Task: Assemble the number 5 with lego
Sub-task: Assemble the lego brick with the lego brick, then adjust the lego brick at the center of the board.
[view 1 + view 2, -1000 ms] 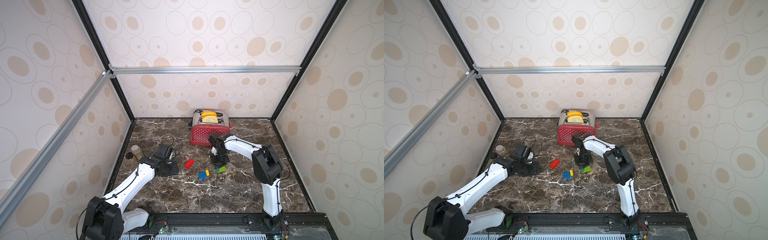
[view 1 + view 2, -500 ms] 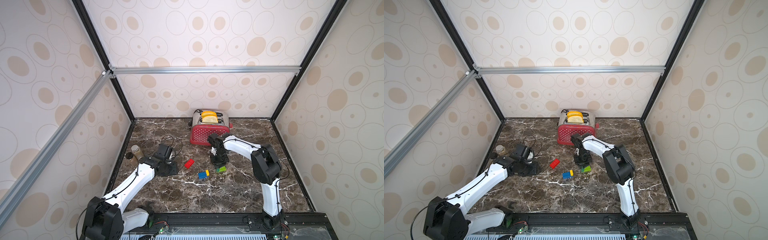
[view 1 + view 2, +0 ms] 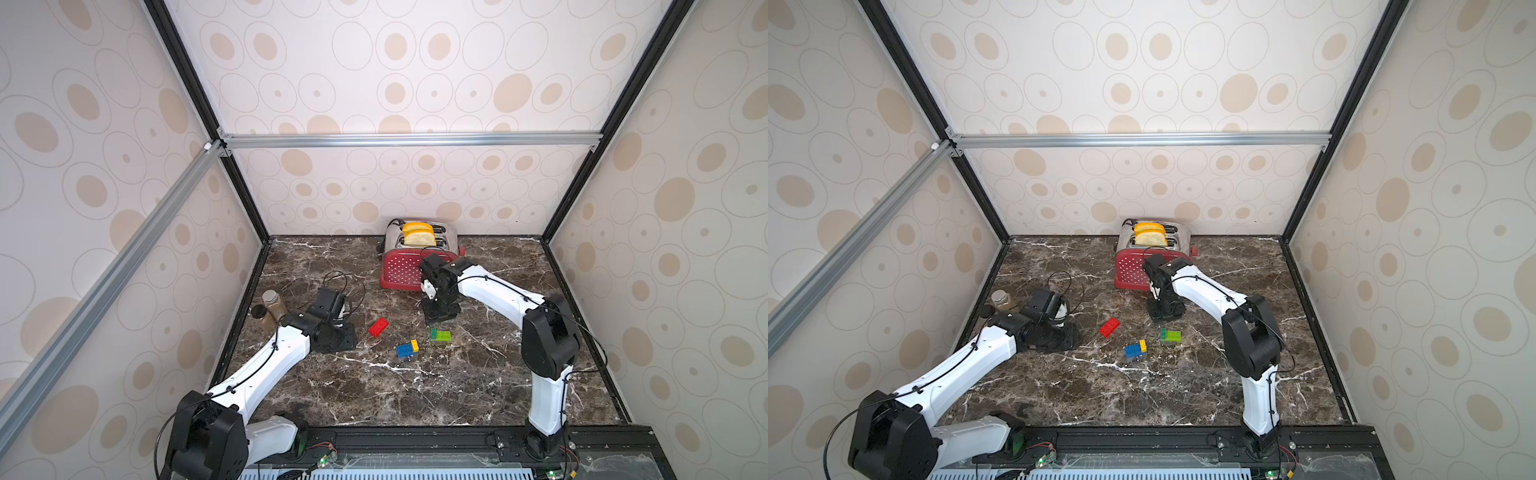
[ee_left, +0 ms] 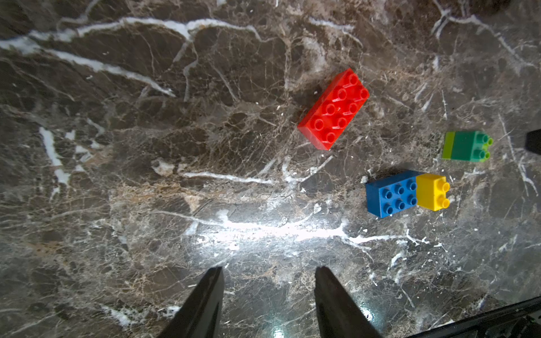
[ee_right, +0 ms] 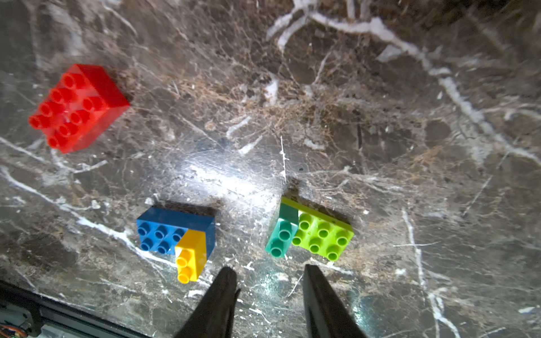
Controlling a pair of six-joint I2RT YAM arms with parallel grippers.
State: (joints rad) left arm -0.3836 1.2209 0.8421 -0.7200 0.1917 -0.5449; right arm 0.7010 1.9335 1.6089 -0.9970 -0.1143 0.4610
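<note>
as the bricks are lying in three separate groups on the table (image 3: 374,395), the number 5 is not yet standing assembled. nearest the base, the blue brick (image 3: 402,351) is lying studs up with the yellow brick (image 3: 414,344) sitting on one end of it. just beyond, toward the right arm, the lime brick (image 3: 444,336) is carrying the dark green brick (image 3: 434,333) at one end; this pair is lying apart from the blue one. the red brick (image 3: 378,327) is lying alone, studs up, toward the left arm, touching nothing. the left claw (image 4: 268,267) is hanging low over bare marble near the red brick, released, fingers apart with nothing between them. the right claw (image 5: 268,267) is hovering just beyond the lime pair, likewise released and gripping nothing. a jar (image 3: 274,301) is standing by the left wall. at the back, the toaster (image 3: 405,270) is holding two bread slices (image 3: 419,239).
</note>
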